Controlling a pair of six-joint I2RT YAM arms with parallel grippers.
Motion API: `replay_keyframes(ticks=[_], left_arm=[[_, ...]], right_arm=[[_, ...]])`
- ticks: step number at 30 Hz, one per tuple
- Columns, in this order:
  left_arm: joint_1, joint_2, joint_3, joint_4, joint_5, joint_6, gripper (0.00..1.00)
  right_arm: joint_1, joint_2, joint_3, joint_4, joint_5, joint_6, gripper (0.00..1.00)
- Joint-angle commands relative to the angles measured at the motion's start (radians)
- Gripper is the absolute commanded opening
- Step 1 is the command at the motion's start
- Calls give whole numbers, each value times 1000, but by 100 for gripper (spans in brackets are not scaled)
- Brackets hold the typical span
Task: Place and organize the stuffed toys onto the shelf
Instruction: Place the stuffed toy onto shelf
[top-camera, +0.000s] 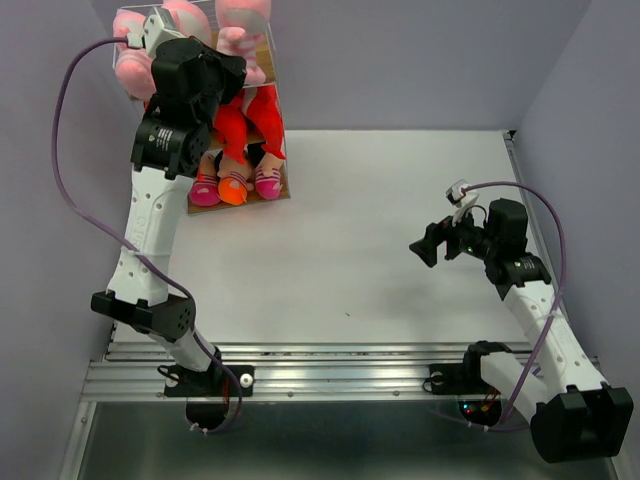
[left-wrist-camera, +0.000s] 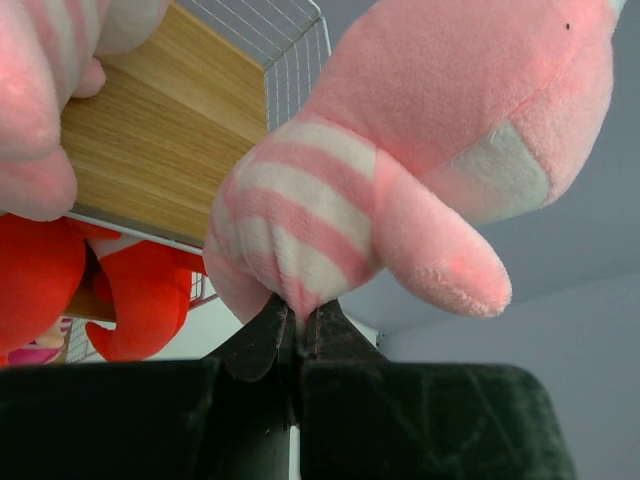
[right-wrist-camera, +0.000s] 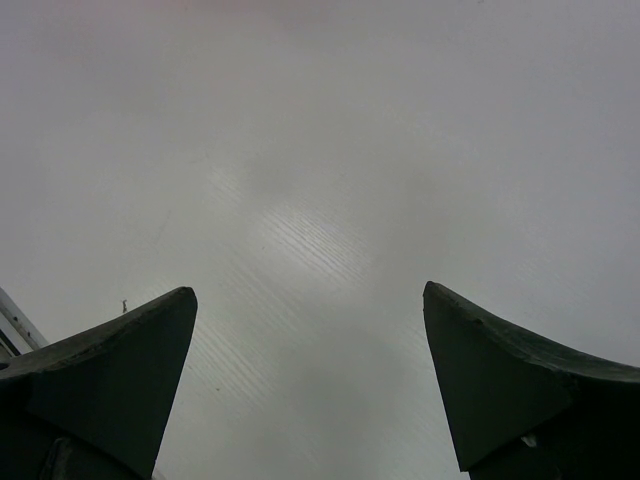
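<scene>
The pale grey table (top-camera: 380, 230) — matte, smooth — bears the shelf (left-wrist-camera: 150, 130), standing at its far-left corner.

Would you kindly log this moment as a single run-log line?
left gripper: shut on pink striped plush animal, by top board of wooden white-wire shelf | right gripper: open, above white table | shelved: red plush toys

No text, label, brand, number or sign legible, faint pale print on the left arm joint (top-camera: 162, 143) too small to read
</scene>
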Motion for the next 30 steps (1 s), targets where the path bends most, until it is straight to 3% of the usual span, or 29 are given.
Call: replay_keyframes(ticks=[1, 8, 13, 19, 23, 30], left_arm=[[18, 5, 29, 59, -9, -28, 0], [41, 19, 21, 70, 3, -46, 2], [45, 28, 16, 73, 6, -49, 14], [48, 29, -2, 84, 8, -54, 21], [51, 31, -5, 87, 8, -57, 32], [58, 34, -7, 93, 14, -63, 39]], right_arm=[[-8, -25, 2, 57, -16, 8, 100], [-8, -26, -1, 57, -19, 8, 100], [-8, -28, -1, 57, -13, 5, 100], [-8, -28, -3, 57, -11, 5, 100], [-8, -30, -3, 57, -11, 3, 100], [-8, -30, -3, 57, -5, 2, 100]])
